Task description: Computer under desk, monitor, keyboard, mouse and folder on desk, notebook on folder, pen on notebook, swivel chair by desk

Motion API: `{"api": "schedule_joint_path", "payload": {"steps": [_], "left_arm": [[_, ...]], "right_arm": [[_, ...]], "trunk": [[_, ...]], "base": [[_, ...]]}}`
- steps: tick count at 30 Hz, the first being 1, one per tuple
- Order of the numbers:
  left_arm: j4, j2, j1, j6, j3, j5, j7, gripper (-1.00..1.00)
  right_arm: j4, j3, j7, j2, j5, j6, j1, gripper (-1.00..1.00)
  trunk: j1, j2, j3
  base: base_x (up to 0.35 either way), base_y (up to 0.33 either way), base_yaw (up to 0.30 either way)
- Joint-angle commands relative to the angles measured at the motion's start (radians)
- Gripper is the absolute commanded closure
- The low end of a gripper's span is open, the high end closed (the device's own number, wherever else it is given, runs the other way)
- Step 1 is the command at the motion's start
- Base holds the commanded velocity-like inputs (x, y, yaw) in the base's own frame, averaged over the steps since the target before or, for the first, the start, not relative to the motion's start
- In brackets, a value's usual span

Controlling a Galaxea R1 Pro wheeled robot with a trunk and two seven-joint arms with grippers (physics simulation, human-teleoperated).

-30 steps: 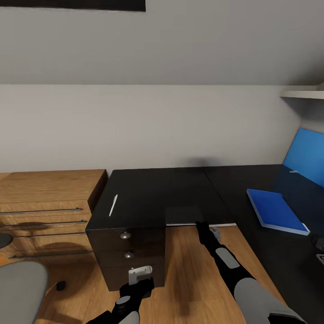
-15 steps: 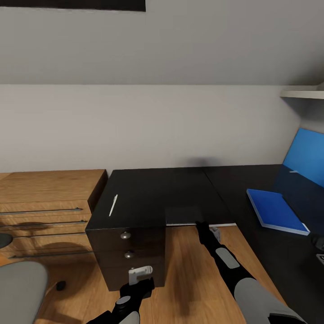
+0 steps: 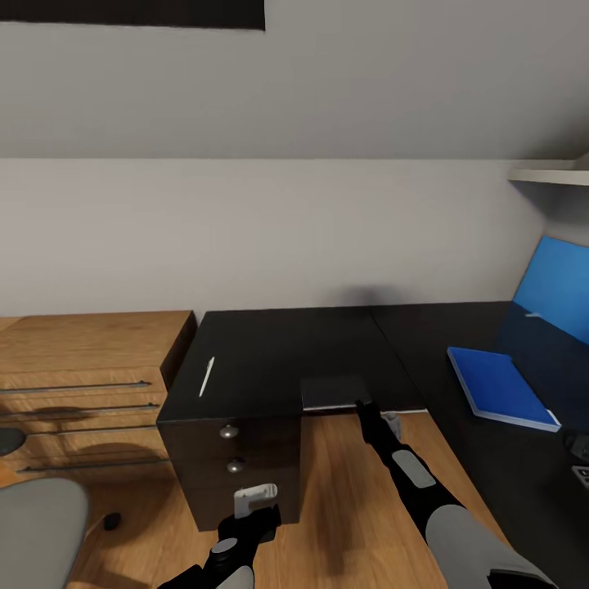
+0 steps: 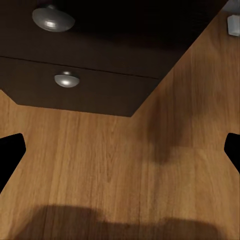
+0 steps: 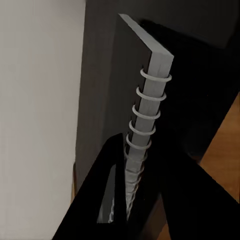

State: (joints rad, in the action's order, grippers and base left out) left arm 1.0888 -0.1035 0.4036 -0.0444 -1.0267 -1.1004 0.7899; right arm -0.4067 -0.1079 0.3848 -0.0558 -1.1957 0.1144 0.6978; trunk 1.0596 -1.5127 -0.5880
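A dark spiral-bound notebook (image 3: 331,391) lies at the front edge of the black desk (image 3: 278,343). My right gripper (image 3: 361,406) is shut on its spiral side, and the right wrist view shows the notebook (image 5: 150,95) edge-on between the dark fingers (image 5: 97,190). A thin white pen (image 3: 205,376) lies on the desk above the drawers. A blue folder (image 3: 501,386) rests on the desk's right wing, in front of the blue-lit monitor (image 3: 563,282). My left gripper (image 3: 255,497) hangs open low in front of the drawers, its fingertips (image 4: 10,150) far apart over the floor.
A wooden dresser (image 3: 82,360) stands left of the desk. The grey swivel chair seat (image 3: 33,532) fills the bottom left, with a small black object (image 3: 110,520) on the wood floor beside it. Drawer knobs (image 4: 54,19) face my left gripper. A shelf (image 3: 548,173) hangs at upper right.
The room and the desk have shifted down by a few pixels, so the camera moved. Both arms and the notebook moved with it; the pen and the folder stay where they were.
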Motion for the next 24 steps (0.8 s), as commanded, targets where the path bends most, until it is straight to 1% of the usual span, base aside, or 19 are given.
{"api": "schedule_joint_path", "payload": {"steps": [1, 24], "left_arm": [[0.002, -0.001, 0.001, -0.005, -0.003, -0.001, 0.006, -1.00], [0.002, 0.001, 0.001, -0.006, -0.004, 0.001, 0.006, -1.00]], "right_arm": [[0.001, -0.007, 0.003, -0.001, -0.012, 0.011, 0.000, 1.00], [-0.008, -0.006, 0.010, 0.001, -0.010, 0.012, 0.001, 1.00]], "trunk": [[-0.004, 0.007, 0.002], [-0.092, 0.168, 0.074]], "base": [[0.000, 0.000, 0.000], [0.000, 0.000, 0.000]]}}
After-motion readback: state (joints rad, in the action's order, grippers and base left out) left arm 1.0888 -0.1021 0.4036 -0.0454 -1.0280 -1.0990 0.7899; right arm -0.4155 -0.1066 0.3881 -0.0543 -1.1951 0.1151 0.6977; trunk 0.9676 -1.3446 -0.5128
